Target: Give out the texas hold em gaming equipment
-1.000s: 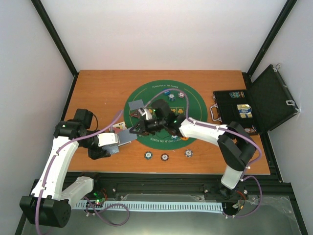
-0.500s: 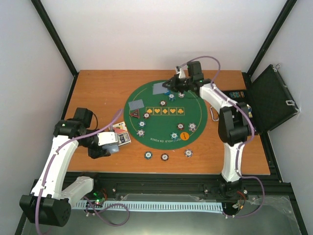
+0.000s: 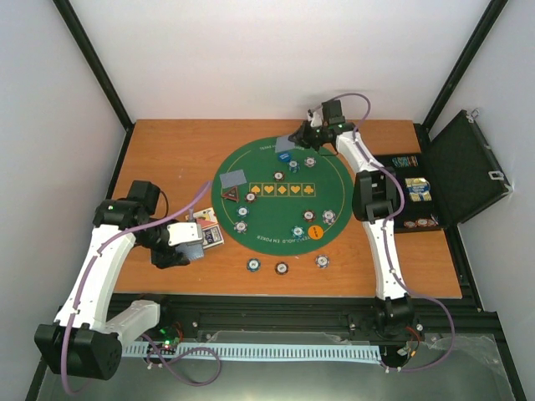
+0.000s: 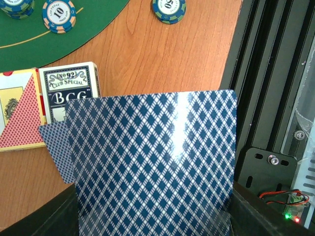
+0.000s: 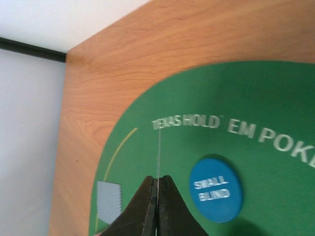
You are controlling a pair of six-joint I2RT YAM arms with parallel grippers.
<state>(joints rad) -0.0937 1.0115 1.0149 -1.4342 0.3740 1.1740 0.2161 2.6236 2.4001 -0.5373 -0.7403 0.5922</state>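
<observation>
The left gripper (image 3: 189, 247), at the lower left of the overhead view, was clamped, jaws well apart, on a few blue diamond-backed playing cards (image 4: 152, 162). They filled the lower part of its wrist view, one card offset to the left behind the front one. Just beside them on the wood lay a printed card box (image 4: 69, 91).

The right gripper (image 3: 299, 135), at upper centre, had its jaws pressed together on a single grey-blue-backed card (image 3: 287, 144). The card hung over the far rim of the round green felt mat (image 3: 267, 219), near the blue "small blind" disc (image 5: 215, 190).

On the mat lay another face-down card (image 3: 235, 178), a red-black triangular marker (image 3: 229, 195), several striped-edge poker chips (image 3: 242, 211) and an orange disc (image 3: 314, 231). Three more chips (image 3: 282, 268) sat on the brown wooden table (image 3: 167, 150) below the mat. A black hinged case (image 3: 468, 167) stood open at the right edge. White walls with black posts enclosed the table.

The left fingers were mostly hidden behind the cards, whose count could not be told. The right-hand card showed only as a thin edge in its blurred wrist view.
</observation>
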